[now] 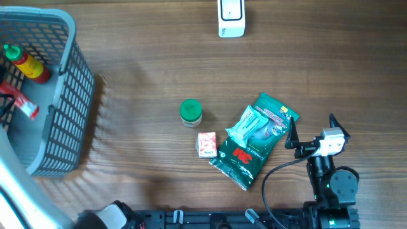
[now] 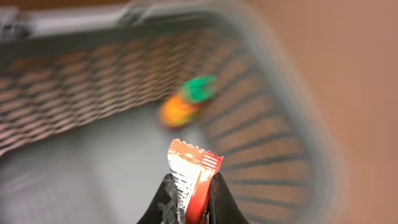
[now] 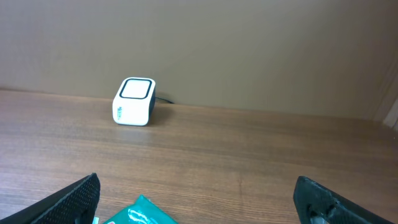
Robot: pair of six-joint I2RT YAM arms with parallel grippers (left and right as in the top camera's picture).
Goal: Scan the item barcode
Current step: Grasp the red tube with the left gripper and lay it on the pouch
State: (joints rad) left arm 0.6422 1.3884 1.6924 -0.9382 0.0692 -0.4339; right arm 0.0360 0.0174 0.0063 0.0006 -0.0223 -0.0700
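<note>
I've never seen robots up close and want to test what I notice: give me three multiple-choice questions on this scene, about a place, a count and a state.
1. Besides scanner and basket, how many items lie on the table? A. one B. four C. six
2. Where is the sachet? A. on the table B. on the scanner C. in the left claw, over the basket
3. The right claw is: A. open B. shut on the sachet C. shut on the scanner
Answers: 1 B, jar, box and two packs; 2 C, pinched above the basket; 3 A, jaws wide apart, nothing between.
</note>
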